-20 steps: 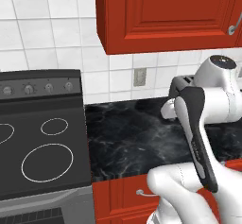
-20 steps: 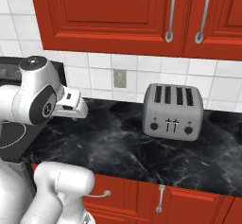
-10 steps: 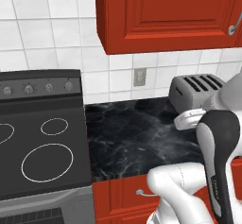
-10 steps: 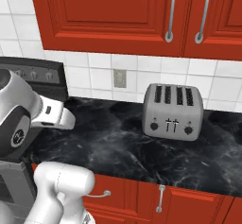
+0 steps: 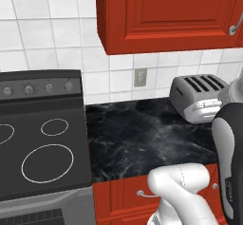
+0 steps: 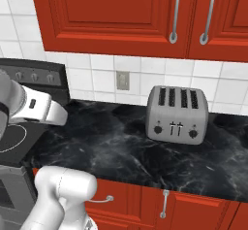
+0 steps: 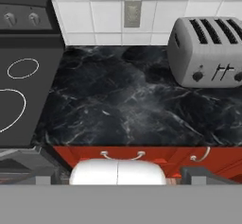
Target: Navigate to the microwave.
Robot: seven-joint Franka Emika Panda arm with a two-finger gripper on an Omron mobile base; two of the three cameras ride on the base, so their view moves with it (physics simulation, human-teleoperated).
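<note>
Ahead, toaster [image 6: 177, 113] near counter [image 6: 116, 151] back edge

Glossy white rounded arm [image 5: 182, 186] segments, dark grey joint section, small dark marking on white link

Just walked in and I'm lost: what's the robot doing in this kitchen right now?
It is meant to drive to the microwave, and it is handling nothing. It faces a black marble counter with a silver toaster on it, a black stove to the left and red cabinets above. A wall outlet sits on the tiled wall behind. The arm is folded low in front of the counter.
</note>
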